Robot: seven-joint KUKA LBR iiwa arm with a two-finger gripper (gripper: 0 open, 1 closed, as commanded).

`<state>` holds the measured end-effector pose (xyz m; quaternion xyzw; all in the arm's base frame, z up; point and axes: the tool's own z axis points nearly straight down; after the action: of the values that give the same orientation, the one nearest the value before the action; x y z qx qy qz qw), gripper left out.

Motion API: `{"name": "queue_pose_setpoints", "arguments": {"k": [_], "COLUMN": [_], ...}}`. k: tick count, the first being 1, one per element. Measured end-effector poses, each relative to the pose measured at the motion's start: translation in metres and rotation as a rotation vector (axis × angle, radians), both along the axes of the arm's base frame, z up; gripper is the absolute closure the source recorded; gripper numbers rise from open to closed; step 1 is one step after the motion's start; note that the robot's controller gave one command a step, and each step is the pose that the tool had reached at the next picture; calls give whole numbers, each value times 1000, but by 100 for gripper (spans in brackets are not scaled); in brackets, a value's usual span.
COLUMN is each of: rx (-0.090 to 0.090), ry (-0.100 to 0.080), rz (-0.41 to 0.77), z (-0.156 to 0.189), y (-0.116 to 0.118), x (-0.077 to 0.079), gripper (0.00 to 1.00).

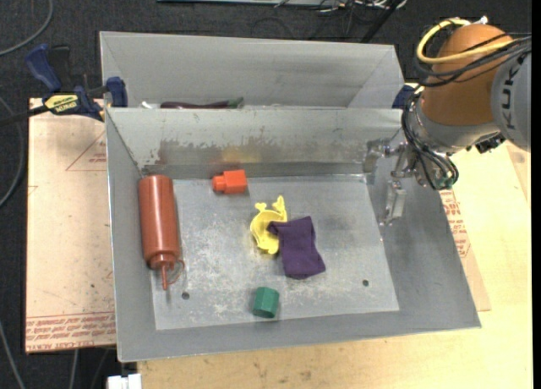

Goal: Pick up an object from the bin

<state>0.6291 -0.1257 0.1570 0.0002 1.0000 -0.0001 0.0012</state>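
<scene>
Above the right slope of the bin [423, 269], hanging with gripper [391, 201] pointed down, well apart from the purple cloth [300, 248]; impossible to tell whether clenched or released.

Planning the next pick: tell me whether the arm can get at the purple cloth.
Probably yes. Bare bin floor lies between the tool and the cloth, open from above; only the yellow thing touches its left edge.
</scene>
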Motion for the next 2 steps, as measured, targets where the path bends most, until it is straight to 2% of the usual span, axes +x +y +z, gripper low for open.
{"name": "queue_pose_setpoints", "arguments": {"k": [1,2], "rx": [-3,3], "ry": [-6,9], "rz": [131,159], "z": [-38,-39], "y": [33,78], "x": [-9,-15], "gripper": [0,0]}}
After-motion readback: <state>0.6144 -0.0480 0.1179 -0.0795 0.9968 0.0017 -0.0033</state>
